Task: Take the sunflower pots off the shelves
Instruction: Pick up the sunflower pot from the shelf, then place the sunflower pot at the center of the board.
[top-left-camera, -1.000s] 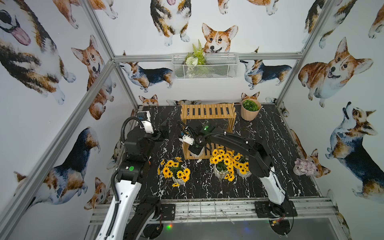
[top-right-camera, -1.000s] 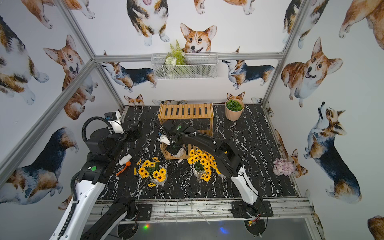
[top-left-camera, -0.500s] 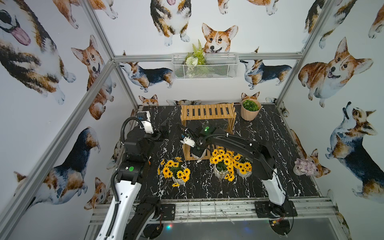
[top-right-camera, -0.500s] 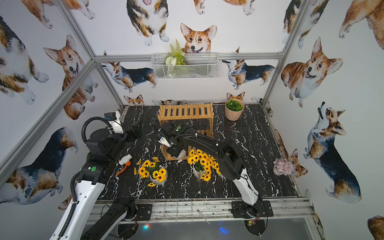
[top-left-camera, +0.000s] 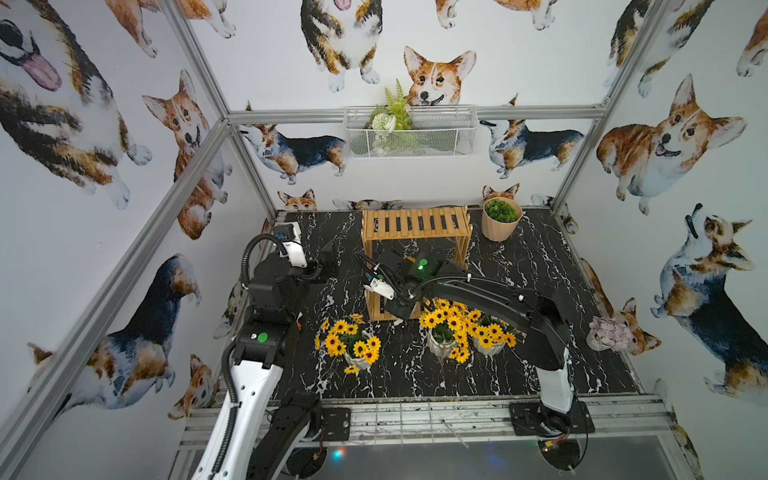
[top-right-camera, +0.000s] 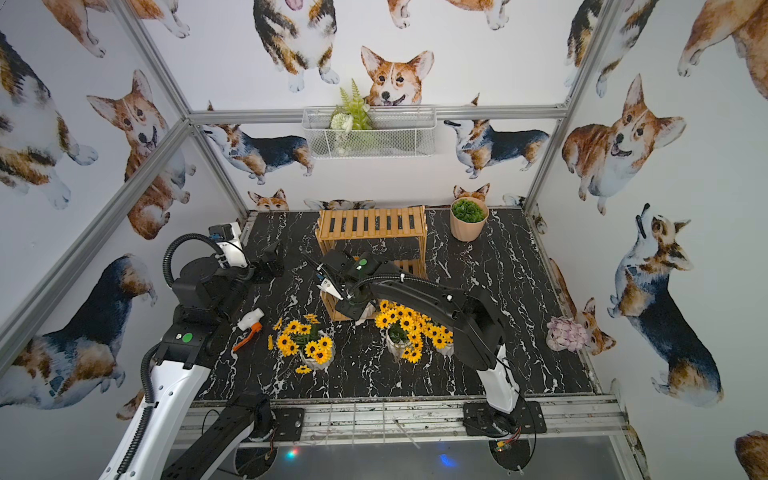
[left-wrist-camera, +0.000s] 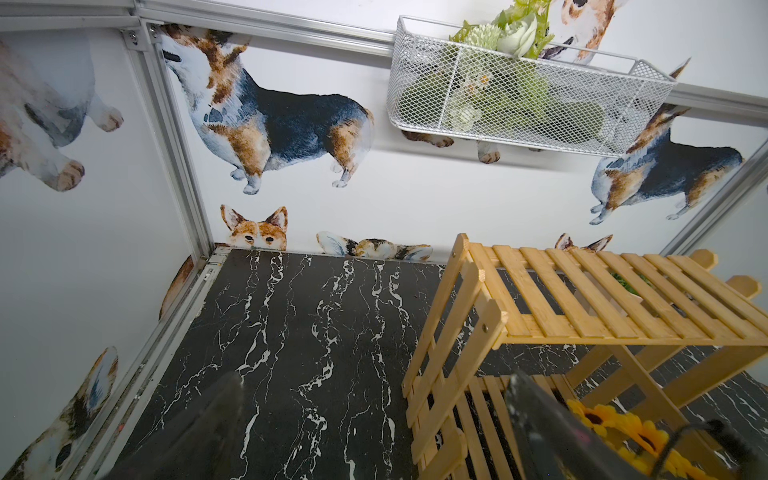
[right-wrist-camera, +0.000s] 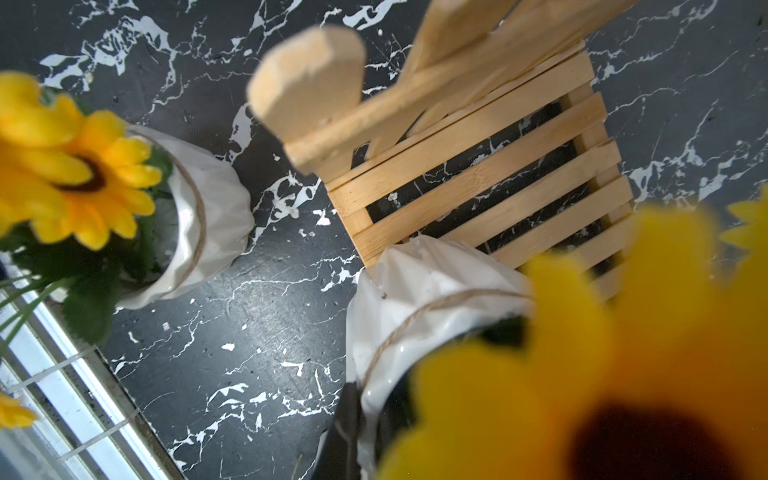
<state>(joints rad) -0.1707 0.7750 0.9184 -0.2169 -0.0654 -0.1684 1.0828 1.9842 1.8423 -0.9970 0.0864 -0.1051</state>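
The shelves (top-left-camera: 415, 223) stand at the back of the black marble table, their top tier bare. My right gripper (right-wrist-camera: 374, 419) is shut on the rim of a white ribbed sunflower pot (right-wrist-camera: 415, 291), which sits at the front corner of the lower slatted board (right-wrist-camera: 478, 187). In both top views the wrist (top-left-camera: 395, 307) hides most of that pot. Three other sunflower pots stand on the table in front: one left (top-left-camera: 357, 345), two together (top-left-camera: 442, 332) (top-left-camera: 490, 338). My left gripper (left-wrist-camera: 374, 436) is open, left of the shelves (left-wrist-camera: 582, 299), holding nothing.
A beige pot with a green plant (top-left-camera: 500, 218) stands right of the shelves. A white wire basket with fern (top-left-camera: 409, 131) hangs on the back wall. A white spray bottle with an orange trigger (top-right-camera: 249, 324) lies by the left arm. A purple succulent (top-left-camera: 609, 332) sits at the right edge.
My right gripper has closed on the pot's rim and its wrist has shifted slightly toward the front. The left arm has not moved.
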